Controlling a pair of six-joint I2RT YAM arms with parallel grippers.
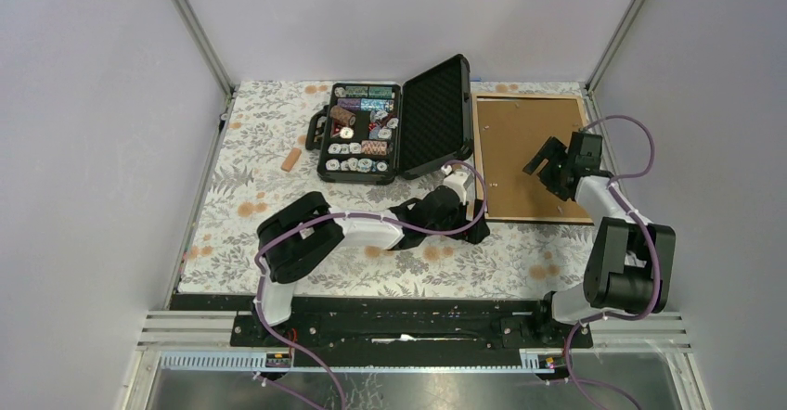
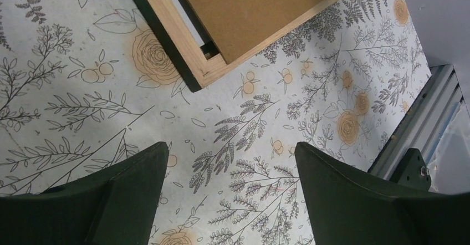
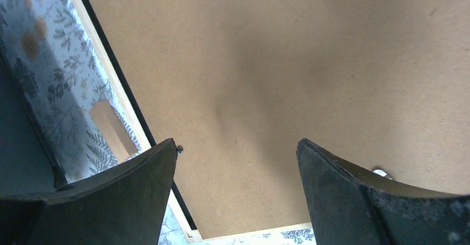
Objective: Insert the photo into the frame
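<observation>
The frame (image 1: 529,98) lies back-up at two o'clock on the desk (image 1: 269,164), backing board (image 3: 277,62) in place and no photo in sight, while left hand (image 2: 231,151) and right hand (image 3: 237,145) gape empty, so nearly everything looks left to do.

Three views: one high up, two close wrist views.
The top camera looks down from behind the arms (image 1: 371,229) over the whole worktop (image 1: 241,150). The right wrist camera looks down from close above the frame (image 2: 173,29), the left one at the desk beside it. All three views share the frame.

one frame (image 1: 515,150), one chip case (image 1: 434,118), two arms (image 1: 367,229) (image 1: 612,201)
</observation>
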